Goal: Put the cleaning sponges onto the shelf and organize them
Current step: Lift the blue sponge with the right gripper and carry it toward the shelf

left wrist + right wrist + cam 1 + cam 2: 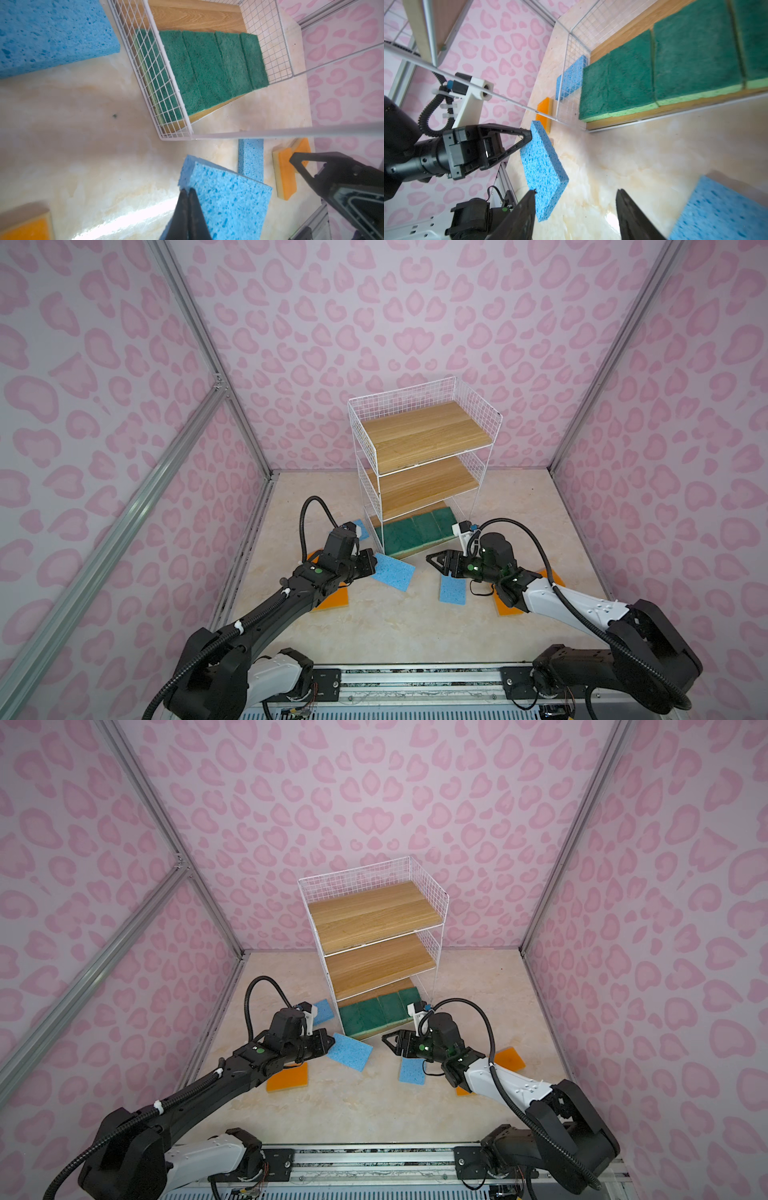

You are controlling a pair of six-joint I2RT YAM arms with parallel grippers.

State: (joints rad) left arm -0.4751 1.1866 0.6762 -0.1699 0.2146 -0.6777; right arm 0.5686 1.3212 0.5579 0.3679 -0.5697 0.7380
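My left gripper (374,562) (186,190) is shut on one corner of a porous blue sponge (392,572) (542,164), which hangs tilted just above the floor in front of the shelf (424,435). Several green-topped sponges (415,529) (207,66) lie side by side on the shelf's bottom board; the upper two boards are bare. My right gripper (430,560) (577,190) stands open with only floor between its fingers, facing the held sponge. A second blue sponge (451,591) (720,209) lies flat under the right gripper.
A third blue sponge (361,526) (52,33) lies left of the shelf behind my left arm. Orange-topped sponges lie on the floor: two by my left arm (332,599) (313,556), and two under my right arm (509,608) (552,576). Pink patterned walls close in three sides.
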